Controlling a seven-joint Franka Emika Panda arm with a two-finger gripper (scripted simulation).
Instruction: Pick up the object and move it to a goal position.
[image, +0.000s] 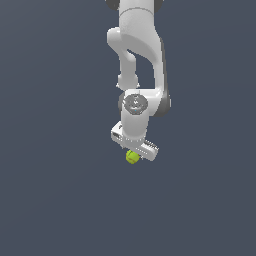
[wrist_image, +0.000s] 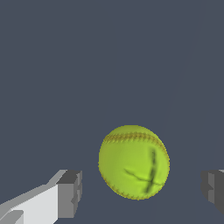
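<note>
The object is a small yellow-green ball (wrist_image: 133, 162) with thin reddish-brown stitched seams and a dark mark on its face. In the wrist view it lies between my two grey fingertips (wrist_image: 70, 192), with a clear gap to each side, so nothing touches it. My gripper (wrist_image: 142, 190) is open around it. In the exterior view the ball (image: 132, 157) shows just under the white hand of the arm, and the gripper (image: 134, 154) is right over it; the fingers themselves are hidden there by the hand.
A flat, plain dark blue-grey surface (image: 55, 200) fills both views. The white arm (image: 137, 55) comes down from the top centre of the exterior view. No other object shows.
</note>
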